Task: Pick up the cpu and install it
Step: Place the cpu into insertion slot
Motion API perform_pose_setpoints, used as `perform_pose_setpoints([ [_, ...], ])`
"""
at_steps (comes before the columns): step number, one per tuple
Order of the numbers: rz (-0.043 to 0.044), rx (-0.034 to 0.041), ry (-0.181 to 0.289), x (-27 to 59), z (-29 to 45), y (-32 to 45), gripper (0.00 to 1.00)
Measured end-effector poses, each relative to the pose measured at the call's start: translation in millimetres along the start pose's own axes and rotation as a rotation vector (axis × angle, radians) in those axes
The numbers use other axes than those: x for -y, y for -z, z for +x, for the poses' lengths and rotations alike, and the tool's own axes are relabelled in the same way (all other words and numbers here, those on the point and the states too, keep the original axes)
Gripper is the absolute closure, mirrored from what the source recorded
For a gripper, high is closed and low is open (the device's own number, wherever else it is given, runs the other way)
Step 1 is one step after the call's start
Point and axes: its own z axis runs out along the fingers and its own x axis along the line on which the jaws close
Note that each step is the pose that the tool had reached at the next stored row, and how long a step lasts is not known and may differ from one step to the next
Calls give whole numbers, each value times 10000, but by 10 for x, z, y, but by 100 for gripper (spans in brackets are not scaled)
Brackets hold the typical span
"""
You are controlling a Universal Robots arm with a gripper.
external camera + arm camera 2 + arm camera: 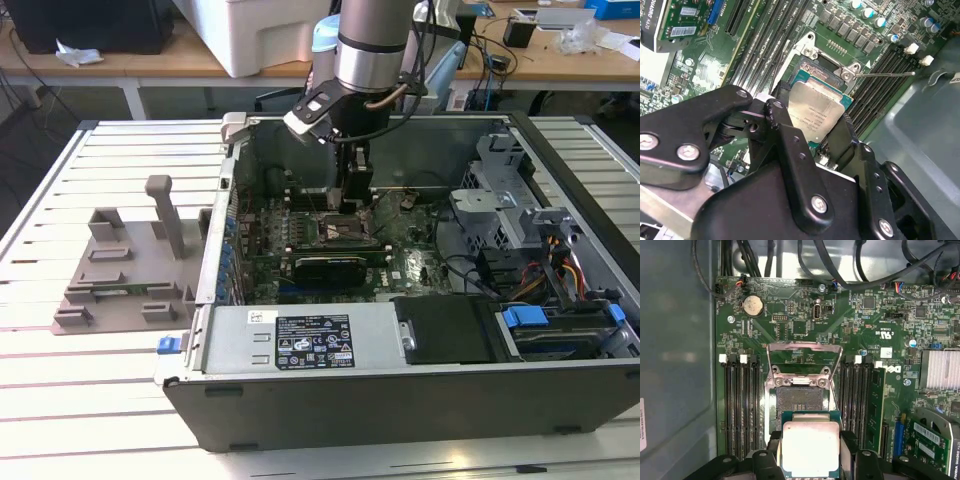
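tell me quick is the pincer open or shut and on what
pincer: shut on the cpu, holding it by the open socket.

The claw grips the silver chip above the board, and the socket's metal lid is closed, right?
Not quite. The claw does grip the cpu, but the socket's metal lid is flipped open, as the first wrist view shows.

Bright, even room light washes the pale slatted metal table, while the inside of the open dark-grey computer case lies dimmer. In the first wrist view the small square silvery-topped cpu glares white
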Motion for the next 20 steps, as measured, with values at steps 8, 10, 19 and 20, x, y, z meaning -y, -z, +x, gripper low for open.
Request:
perform_pose_setpoints([
  [8, -678, 5, -30, 0, 0, -6, 46],
  [10, -678, 5, -30, 0, 0, -6, 46],
  [19, -677, 17, -31, 36, 4, -32, 46],
  [20, -679, 16, -32, 45, 7, -36, 46],
])
